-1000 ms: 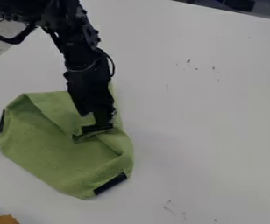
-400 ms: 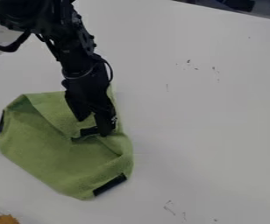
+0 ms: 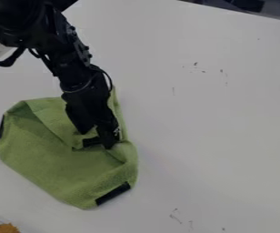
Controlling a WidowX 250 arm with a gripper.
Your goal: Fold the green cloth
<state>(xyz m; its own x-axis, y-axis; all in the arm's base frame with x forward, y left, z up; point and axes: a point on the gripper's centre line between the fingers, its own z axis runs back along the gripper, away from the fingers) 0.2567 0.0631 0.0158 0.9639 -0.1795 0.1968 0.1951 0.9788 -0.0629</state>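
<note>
- The gripper [image 3: 96, 140] is partly open: its 2 fingers stand apart, with green cloth showing in the gap between them.
- Nothing is clamped between the 2 fingers. The lower fingertip is over the cloth, right beside a black patch [image 3: 91, 142]; whether it touches the cloth, I cannot tell.
- The arm [image 3: 72, 68] slants down from the upper left of the view, over the cloth's top edge.
- The green cloth [image 3: 51, 159] lies on the white table [image 3: 215, 123], in the lower left part of the view, partly folded, with flaps turned in along its top and right side.
- 2 more black patches sit at its rim: 1 on the left edge [image 3: 0, 127], 1 at the lower right [image 3: 112, 194].
- In the bottom left corner is an orange thing [image 3: 7, 228], near the cloth but apart from it.
</note>
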